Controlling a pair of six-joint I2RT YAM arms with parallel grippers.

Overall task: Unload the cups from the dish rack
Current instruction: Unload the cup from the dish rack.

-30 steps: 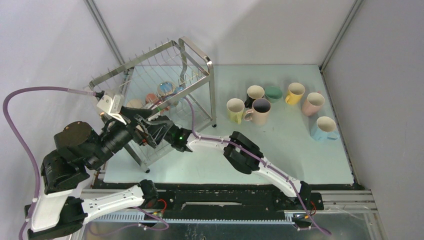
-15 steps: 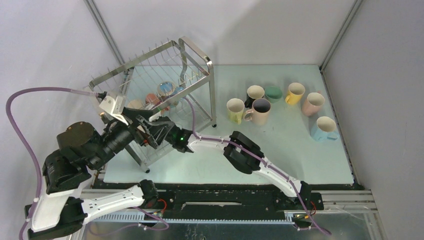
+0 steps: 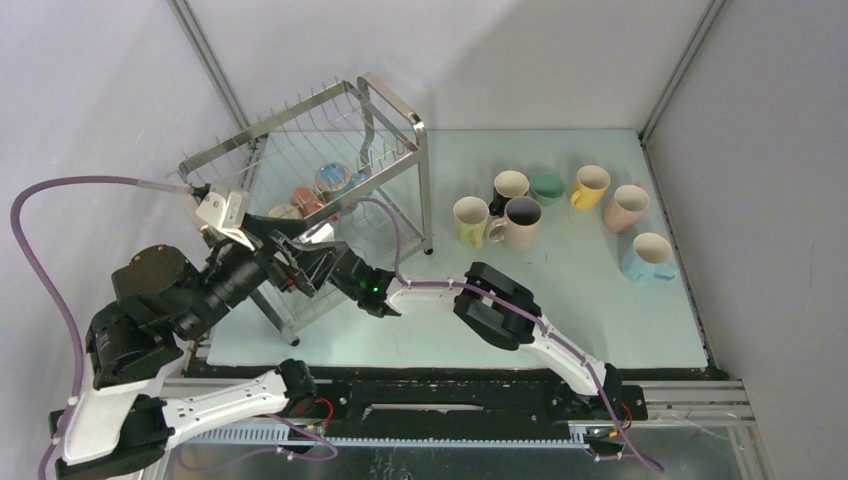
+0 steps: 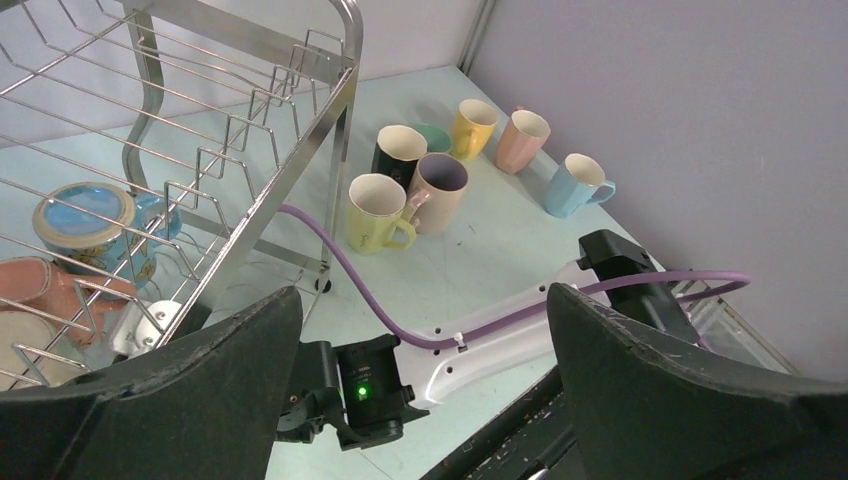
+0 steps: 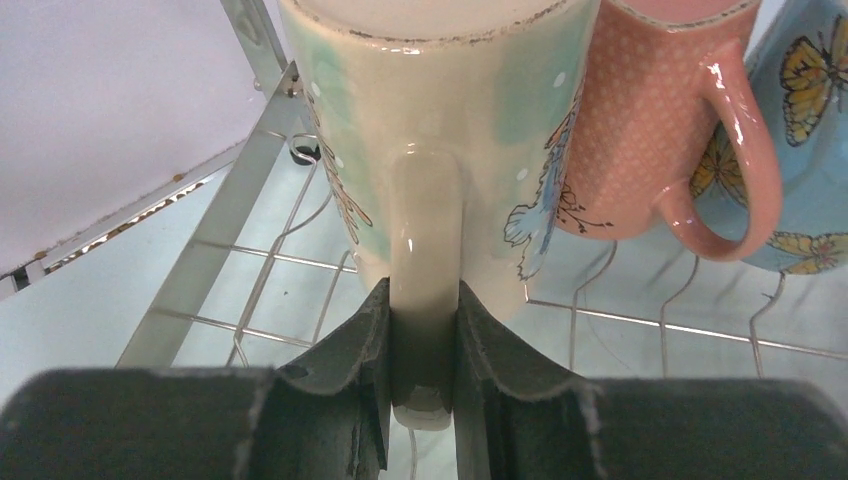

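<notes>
At far left of the top view, the left arm is raised over the near corner of the rack (image 3: 424, 170). Left fingers (image 4: 180, 390): spread wide, nothing between them, hanging above the right arm's wrist.

Rack: two tiers of steel wire, standing at the back-left of the desk (image 3: 600, 320). Three cups are in the lower tier, in a row among the prongs:
- beige cup (image 5: 440, 120), teal patches and a bird print, handle facing the right wrist camera;
- salmon cup (image 5: 650, 130), dotted, just beside the beige cup;
- blue cup (image 5: 810, 130), butterfly print, at the right end of the row.

Right arm: reaches across the desk from the right into the rack's lower tier. Right fingers (image 5: 340, 400): clenched on the beige cup's handle, one pad on each side of the loop. The cup's body is within the rack wires; cannot tell whether it rests on them.

Right of the rack, seven cups stand upright on the desk, mouths up:
- pale-yellow cup (image 3: 468, 220), nearest the rack;
- black cup (image 3: 510, 188), behind it;
- mauve cup (image 3: 520, 222), dark inside, touching the black cup;
- green cup (image 3: 547, 187);
- yellow cup (image 3: 590, 186);
- pink cup (image 3: 626, 208);
- light-blue cup (image 3: 648, 256), nearest the right wall.
</notes>
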